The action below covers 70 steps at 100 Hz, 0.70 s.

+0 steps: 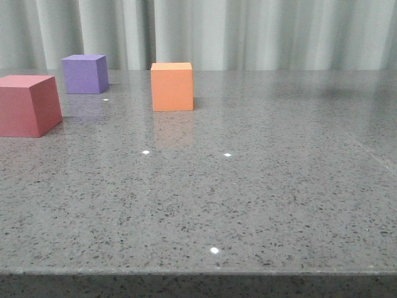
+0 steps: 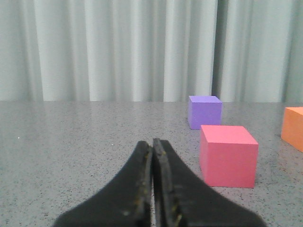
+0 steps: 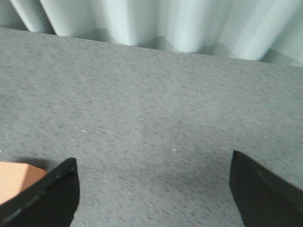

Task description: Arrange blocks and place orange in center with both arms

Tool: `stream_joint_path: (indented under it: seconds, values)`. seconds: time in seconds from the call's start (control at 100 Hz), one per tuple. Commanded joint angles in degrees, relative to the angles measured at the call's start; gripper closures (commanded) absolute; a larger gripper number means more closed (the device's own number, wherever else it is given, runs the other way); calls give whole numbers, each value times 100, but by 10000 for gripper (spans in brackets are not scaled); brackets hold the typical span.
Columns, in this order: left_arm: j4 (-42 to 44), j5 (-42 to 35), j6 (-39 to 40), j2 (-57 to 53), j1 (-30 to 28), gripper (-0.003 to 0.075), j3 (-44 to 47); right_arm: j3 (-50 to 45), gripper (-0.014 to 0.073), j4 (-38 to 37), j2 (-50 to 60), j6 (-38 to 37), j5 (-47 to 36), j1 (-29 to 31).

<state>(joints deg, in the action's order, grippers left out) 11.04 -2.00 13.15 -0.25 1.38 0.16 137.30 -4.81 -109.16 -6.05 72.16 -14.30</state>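
The orange cube stands on the grey table, back and left of centre. The purple cube stands further left and back. The red-pink cube stands at the left edge, nearer. Neither gripper shows in the front view. In the left wrist view my left gripper is shut and empty, low over the table, with the red-pink cube ahead to one side, the purple cube behind it and the orange cube at the edge. My right gripper is open and empty, the orange cube's corner beside one finger.
The speckled grey stone table runs to a front edge near the bottom of the front view. Pale pleated curtains hang behind the table's far edge.
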Motion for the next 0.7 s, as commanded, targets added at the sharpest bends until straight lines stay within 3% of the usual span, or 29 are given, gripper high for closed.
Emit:
stream_joint_path:
  seconds: [0.0,0.24,0.69]
  values:
    - [-9,-442,50,-185,-10,739,246,-258,-43,-65,581,216,119,168]
    - [-9,-442,50,-185,-10,739,246,-2186,-43,-65,1718,262,-835,373]
    - [-9,-442,50,-185,-10,739,246,-7195,-43,-65,4935,257,-4026,1211]
